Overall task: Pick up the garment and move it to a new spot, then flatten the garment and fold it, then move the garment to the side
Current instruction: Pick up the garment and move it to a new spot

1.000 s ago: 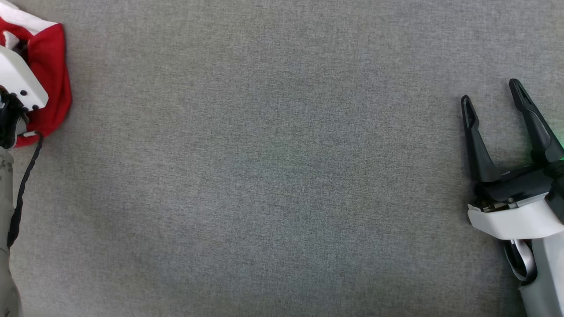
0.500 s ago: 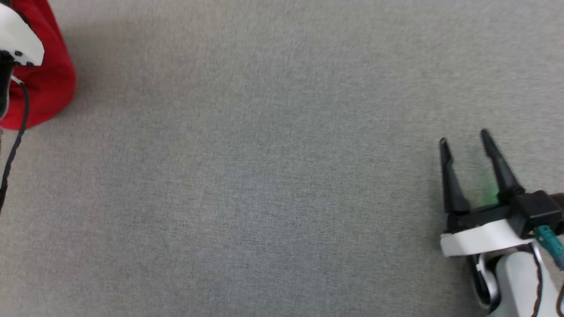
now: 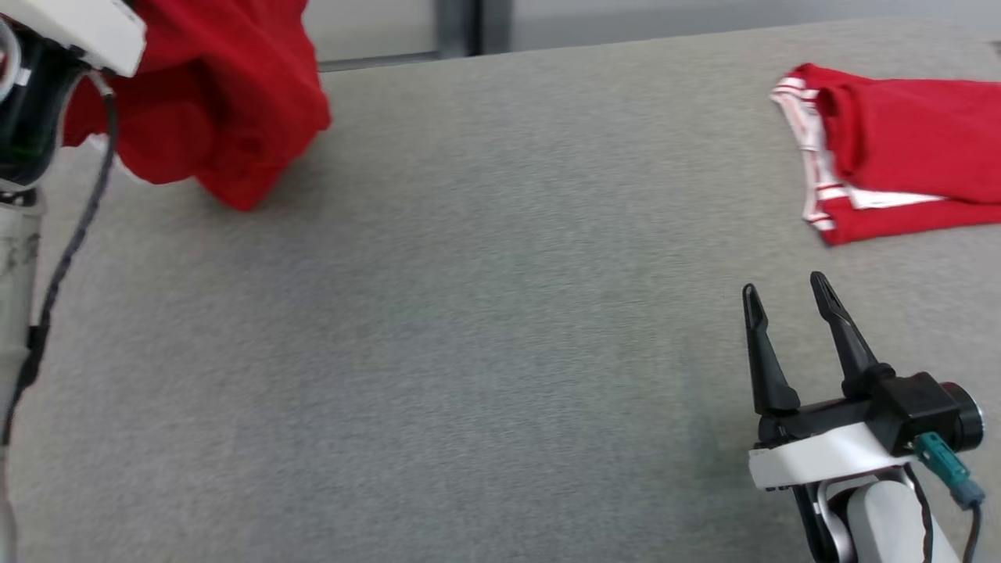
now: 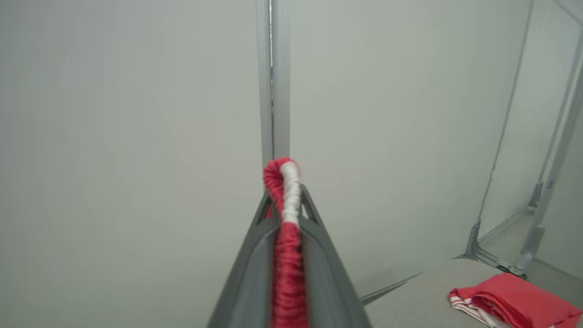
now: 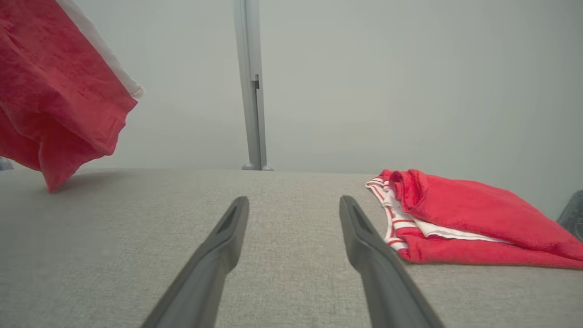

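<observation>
The garment [image 3: 219,94], a red cloth with a white edge, hangs bunched at the head view's top left, its lowest corner close to the grey table [image 3: 469,313]. My left gripper [image 4: 283,196] is shut on a red and white fold of the garment [image 4: 284,228], raised before a pale wall. Its white wrist housing [image 3: 70,23] sits just left of the hanging cloth. In the right wrist view the garment [image 5: 54,100] droops at the upper left. My right gripper [image 3: 784,283] stands open and empty low over the table at the lower right, fingers [image 5: 227,237] pointing to the far edge.
A second red piece with white stripes [image 3: 899,148] lies folded at the table's far right, just beyond my right gripper, also seen as a folded red piece [image 5: 464,214]. A grey post [image 5: 249,91] and pale wall stand behind the table's far edge.
The head camera has tilted up, bringing the table's far edge and the folded piece into view. My left gripper has closed on the garment and lifted it off the table.
</observation>
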Controlling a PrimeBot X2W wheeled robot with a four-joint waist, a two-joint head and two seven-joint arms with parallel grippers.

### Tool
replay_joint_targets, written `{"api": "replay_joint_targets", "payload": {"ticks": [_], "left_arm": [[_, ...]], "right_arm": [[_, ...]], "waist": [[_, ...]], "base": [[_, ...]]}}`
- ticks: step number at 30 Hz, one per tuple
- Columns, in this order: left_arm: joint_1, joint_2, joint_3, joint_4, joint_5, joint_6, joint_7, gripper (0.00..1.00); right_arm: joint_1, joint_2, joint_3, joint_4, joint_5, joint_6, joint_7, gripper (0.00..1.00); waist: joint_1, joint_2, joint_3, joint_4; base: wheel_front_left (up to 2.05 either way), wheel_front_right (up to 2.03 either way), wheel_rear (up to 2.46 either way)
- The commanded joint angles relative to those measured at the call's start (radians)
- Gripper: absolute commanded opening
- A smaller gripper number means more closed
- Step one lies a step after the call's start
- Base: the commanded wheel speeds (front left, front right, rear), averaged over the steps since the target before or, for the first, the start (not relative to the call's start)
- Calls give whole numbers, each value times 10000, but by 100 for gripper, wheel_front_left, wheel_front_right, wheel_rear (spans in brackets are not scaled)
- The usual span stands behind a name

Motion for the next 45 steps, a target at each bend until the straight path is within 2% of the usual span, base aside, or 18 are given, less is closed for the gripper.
{"api": "replay_joint_targets", "payload": {"ticks": [1,7,12,19,22,23,24,27,31,34,39,42,45], "left_arm": [[178,-52,30,-202,-104,58,56,0],[1276,-610,-121,-1732,-940,281,545,0],[3463,-694,-446,-2458,-1056,570,341,0],[7010,-1042,-1069,-1943,-1339,732,-469,0],[7995,-1508,-1301,-1568,-1862,418,-906,0],[8186,-1592,-1340,-1444,-2006,320,-1047,30],[8348,-1627,-1329,-1348,-2079,274,-1266,100],[8742,-1921,-1342,-1152,-2196,146,-2051,100],[9161,-1961,-1318,-1122,-1729,101,-3218,100],[9495,-1892,-1313,-1116,-1045,488,-3716,100],[10230,-1972,-858,-1361,402,1401,-4045,100],[10801,-2352,4,-2111,1642,1898,-4054,100],[11274,-2817,750,-2704,2397,2036,-4058,100]], "right_arm": [[83,-7,-53,-81,-55,-22,-6,100],[341,15,-474,-487,64,-22,-6,100],[570,17,-695,-581,178,-22,-6,100],[1029,11,-907,-487,74,-23,-6,100],[1165,7,-970,-464,-49,-23,-4,100],[1208,12,-1008,-452,-89,-23,-4,100],[1221,10,-982,-427,-142,-23,-4,100],[1314,5,-1011,-413,-251,-23,-6,100],[1526,-79,-922,-333,-259,-23,-4,100],[1701,-105,-817,-286,-217,-23,-4,100],[1959,-93,-635,-212,-143,-23,-6,100],[2083,-88,-610,-222,-83,-23,-6,100],[2168,-84,-588,-257,-45,-23,-4,100]], "waist": [[1,0,-466,-871],[1,0,-485,-1617],[1,0,-456,-1751],[1,0,-541,-952],[1,0,-648,-453],[1,0,-702,-264],[1,0,-760,-126],[1,0,-1036,351],[1,0,-1471,914],[1,0,-1805,1261],[1,0,-2256,1568],[1,0,-2395,1631],[1,0,-2476,1656]], "base": [[0,0,0],[0,0,0],[0,0,0],[0,0,0],[0,0,0],[0,0,0],[0,0,0],[0,0,0],[0,0,0],[0,0,0],[0,0,0],[0,0,0],[0,0,0]]}}
